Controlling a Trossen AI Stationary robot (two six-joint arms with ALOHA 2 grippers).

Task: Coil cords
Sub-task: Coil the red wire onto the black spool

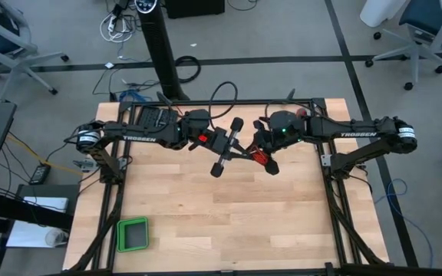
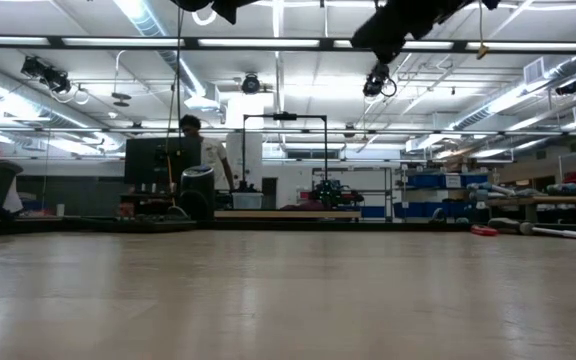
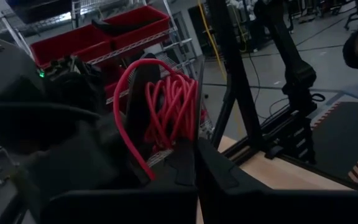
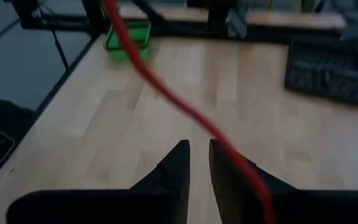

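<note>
The thin red cord (image 3: pixel 169 106) is wound in a small coil of several loops at the fingers of my left gripper, above the table's middle. It shows as a red bundle in the high view (image 1: pixel 262 159). One strand (image 3: pixel 128 130) arcs out of the coil and runs down past my right gripper, whose fingers are part open. My left gripper (image 1: pixel 244 152) points toward the table's right, at my right gripper (image 1: pixel 270 164). In the right wrist view, my right gripper (image 4: pixel 199 163) has a narrow gap between its fingers, and a strand (image 4: pixel 166 93) crosses in front of it. My left gripper holds the coil, level from the table's left. The strand goes out of sight behind one of its fingers (image 3: pixel 173 163), so the pinch itself is hidden. The strand stands clear of the table in a slack arc. My left gripper carries the coil, lifted clear of the table. One strand (image 4: pixel 253 177) lies along the outer side of one finger (image 4: pixel 229 168). Nothing shows between the two fingers.
A green tray (image 1: pixel 133 234) lies near the table's near left corner and also shows in the right wrist view (image 4: pixel 126 37). A dark flat pad (image 4: pixel 325 65) lies at the far left (image 1: pixel 153 119). A person (image 2: pixel 206 145) stands in the room beyond.
</note>
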